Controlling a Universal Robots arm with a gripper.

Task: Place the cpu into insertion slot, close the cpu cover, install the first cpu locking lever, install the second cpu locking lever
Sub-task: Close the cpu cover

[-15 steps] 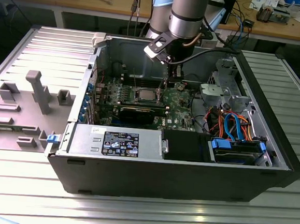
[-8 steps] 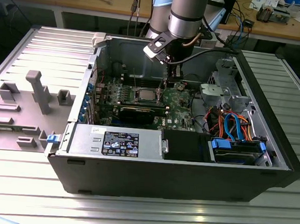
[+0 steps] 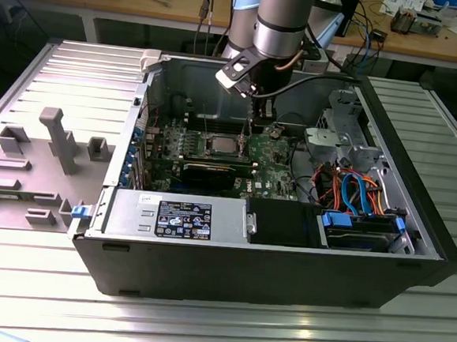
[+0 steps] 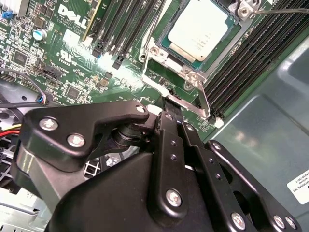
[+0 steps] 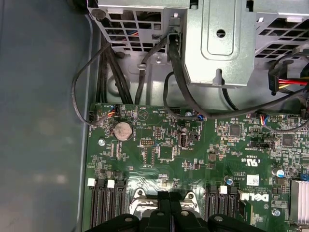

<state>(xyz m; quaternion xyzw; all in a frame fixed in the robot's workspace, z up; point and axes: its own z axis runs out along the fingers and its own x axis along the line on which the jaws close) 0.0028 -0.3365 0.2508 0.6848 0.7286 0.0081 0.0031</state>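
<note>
My claw point(image 4: 169, 105) is pressed together, its tip at the silver locking lever point(image 4: 153, 85) just beside the seated cpu point(image 4: 205, 29)

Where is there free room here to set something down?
Free: the table strip before the case, and the table at the exterior view's right of it. Crowded: the fixture at that view's left, the cables, the motherboard under the gripper.

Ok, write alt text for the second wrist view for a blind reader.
The arm's black gripper looms in the foreground, its tip at a silver lever beside the insertion slot, where the cpu lies silver top up. Around lie the green motherboard and rows of black memory slots.
</note>
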